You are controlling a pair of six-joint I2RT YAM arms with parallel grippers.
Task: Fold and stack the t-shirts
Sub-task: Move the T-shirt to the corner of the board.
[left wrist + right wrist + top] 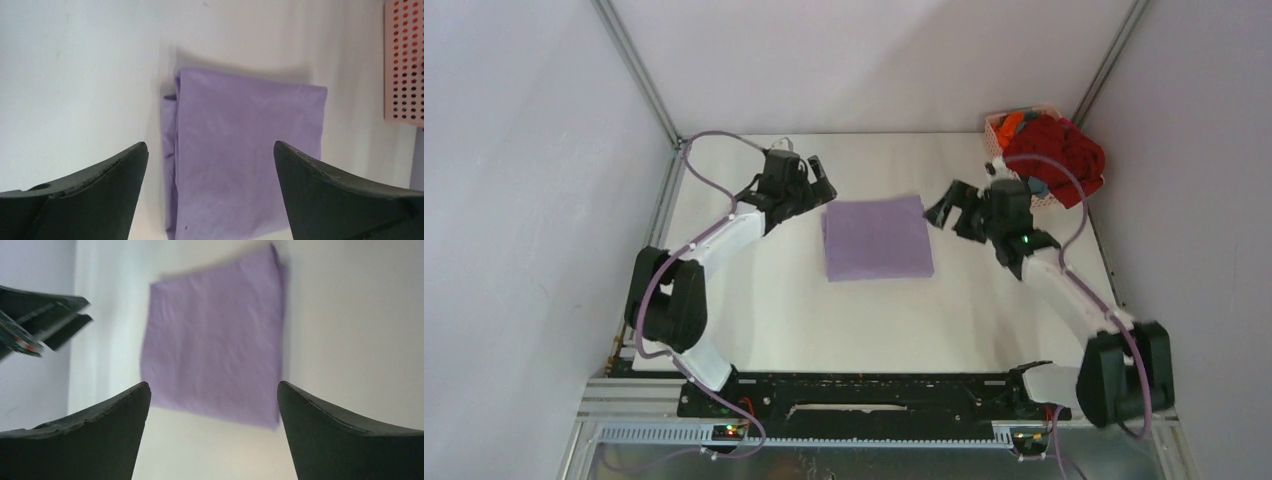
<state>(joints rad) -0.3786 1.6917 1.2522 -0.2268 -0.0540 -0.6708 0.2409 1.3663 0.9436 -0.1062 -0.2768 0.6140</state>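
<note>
Left gripper (210,145) and right gripper (213,384) hang open and empty beside the folded lavender t-shirt (877,238).

You're not getting any readable txt, labels, brands or nos. in any view. Nothing legible is showing on the lavender t-shirt (877,238) or the pink lattice basket (995,129).

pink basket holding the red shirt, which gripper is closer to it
Right. The right gripper hangs just left of the pink basket; the left gripper sits beyond the folded lavender t-shirt, much farther left.
</note>
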